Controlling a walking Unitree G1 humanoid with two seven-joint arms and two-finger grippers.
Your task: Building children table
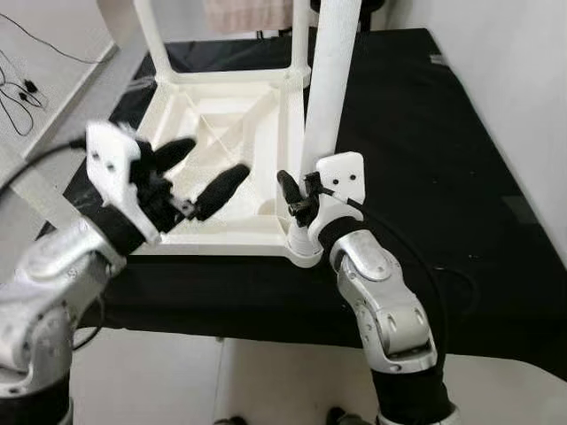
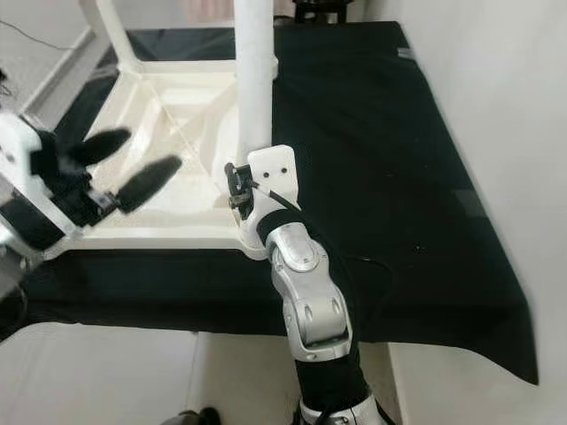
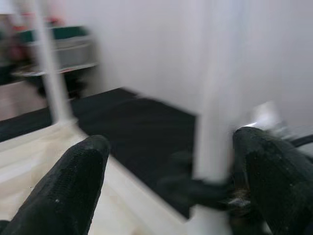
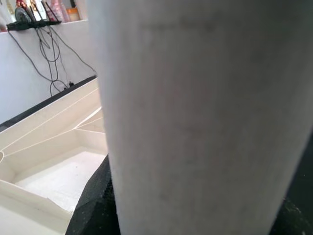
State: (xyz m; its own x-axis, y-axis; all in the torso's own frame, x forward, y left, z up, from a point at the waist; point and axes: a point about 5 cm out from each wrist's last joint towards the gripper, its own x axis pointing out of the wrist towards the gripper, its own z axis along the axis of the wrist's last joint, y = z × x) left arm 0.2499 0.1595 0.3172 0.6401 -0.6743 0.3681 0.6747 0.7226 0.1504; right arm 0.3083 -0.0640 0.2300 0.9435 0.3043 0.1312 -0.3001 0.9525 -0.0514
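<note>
- Left gripper (image 1: 199,173): raised over the near left part of the upturned white tabletop (image 1: 226,124); jaws open, the two black fingers (image 3: 68,188) spread wide and holding nothing. The left wrist view is blurred.
- Tabletop: white plastic, lying upside down on the bench (image 1: 443,159), its ribbed underside facing up. The bench wears a black cover.
- Far legs: two white legs stand upright at the far corners, one at the far left (image 1: 152,40), one at the far right (image 1: 299,35).
- Near leg (image 1: 330,88): thick white post, upright at the tabletop's near right corner, its foot sitting in the corner socket (image 1: 304,248).
- Right gripper (image 1: 299,199): low on the near leg, just above the socket; jaws closed around the post, one black finger (image 1: 288,186) showing on the leg's left side. In the right wrist view the leg (image 4: 205,117) stands directly against the camera, with black finger pads at either side of its base.
- Floor (image 1: 159,372): pale, seen below the bench's near edge.
- Cables (image 1: 22,88): dark, lying on the pale surface at far left.
</note>
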